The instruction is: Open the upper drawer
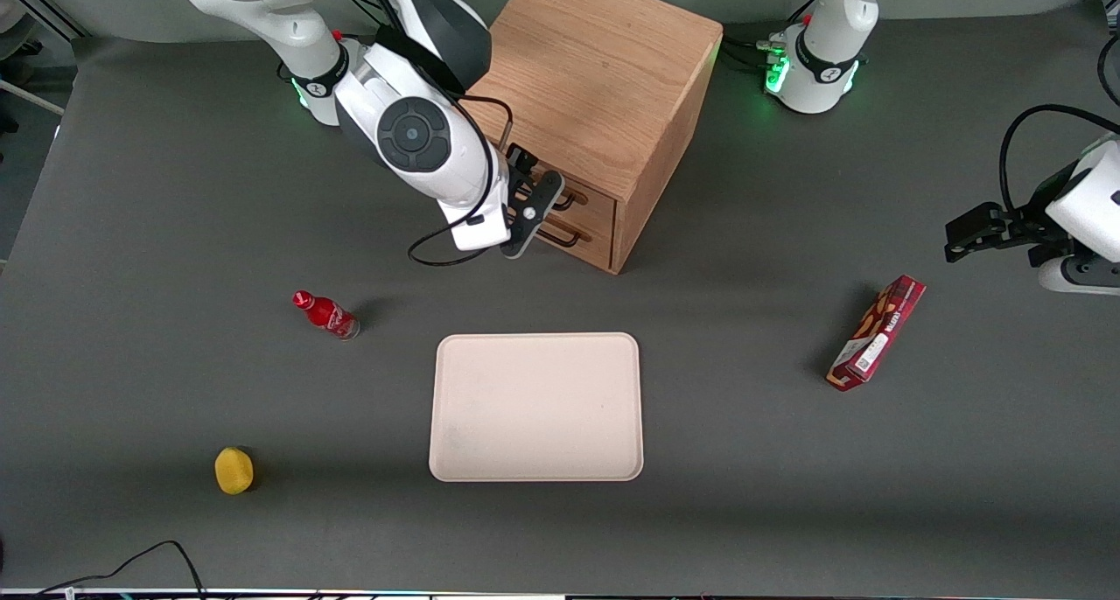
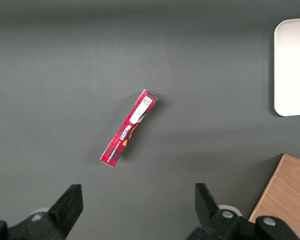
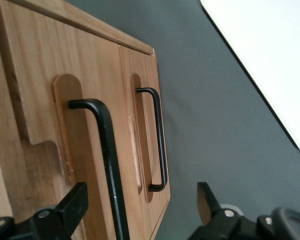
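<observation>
The gripper (image 1: 535,217) hangs right in front of the oak cabinet (image 1: 604,84), pointing mostly down with its fingers (image 3: 72,205) spread wide apart and nothing between them. The way it is turned looks deliberate: it lines the opening up across the long black bar, so the two fingers can pass one on each side of it. In the right wrist view the upper drawer (image 3: 37,85) fills the space just ahead of the gripper, and its handle (image 3: 107,150) runs down into the gap between the fingers, close to one of them but apparently not yet touched. The lower drawer (image 3: 142,130) with its matching handle (image 3: 160,137) sits just beside it, also between the fingers in that view, though the aim seems to be on the right bar. The upper drawer front looks to stand slightly proud of the lower one, though whether it has slid out at all is hard to judge. The cabinet's front faces the tray (image 1: 535,406), which lies nearer the front camera than the gripper and well apart from it, leaving bare table (image 1: 131,189) into which the drawer can slide.
</observation>
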Robot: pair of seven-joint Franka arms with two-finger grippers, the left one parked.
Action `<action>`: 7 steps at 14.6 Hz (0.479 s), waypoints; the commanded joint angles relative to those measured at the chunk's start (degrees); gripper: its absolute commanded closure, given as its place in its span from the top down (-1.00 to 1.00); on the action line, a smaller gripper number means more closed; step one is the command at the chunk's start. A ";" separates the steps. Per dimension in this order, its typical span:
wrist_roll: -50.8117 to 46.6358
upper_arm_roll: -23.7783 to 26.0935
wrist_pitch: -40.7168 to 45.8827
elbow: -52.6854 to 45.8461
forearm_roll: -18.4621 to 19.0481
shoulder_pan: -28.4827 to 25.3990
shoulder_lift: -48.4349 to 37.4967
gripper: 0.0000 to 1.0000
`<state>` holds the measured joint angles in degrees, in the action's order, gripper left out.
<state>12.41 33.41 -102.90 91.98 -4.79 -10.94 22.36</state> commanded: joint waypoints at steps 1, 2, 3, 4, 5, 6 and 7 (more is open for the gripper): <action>-1.07 -0.27 -1.87 1.62 -0.22 -0.93 -0.65 0.93; -0.98 -0.27 -1.95 1.80 -0.13 -0.93 -0.65 0.93; -0.90 -0.27 -2.04 1.80 -0.04 -0.93 -0.65 0.93; -0.63 -0.27 -2.04 1.80 0.13 -0.93 -0.65 0.94; -0.28 -0.27 -2.04 1.80 0.92 -0.93 -0.65 0.94; -0.11 -0.27 -2.04 1.80 1.53 -0.76 -0.57 0.95; 0.07 -0.27 -2.04 1.80 1.63 -0.58 -0.48 0.95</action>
<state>12.39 33.37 -103.76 92.80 -4.10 -11.47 22.38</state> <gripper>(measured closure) 0.022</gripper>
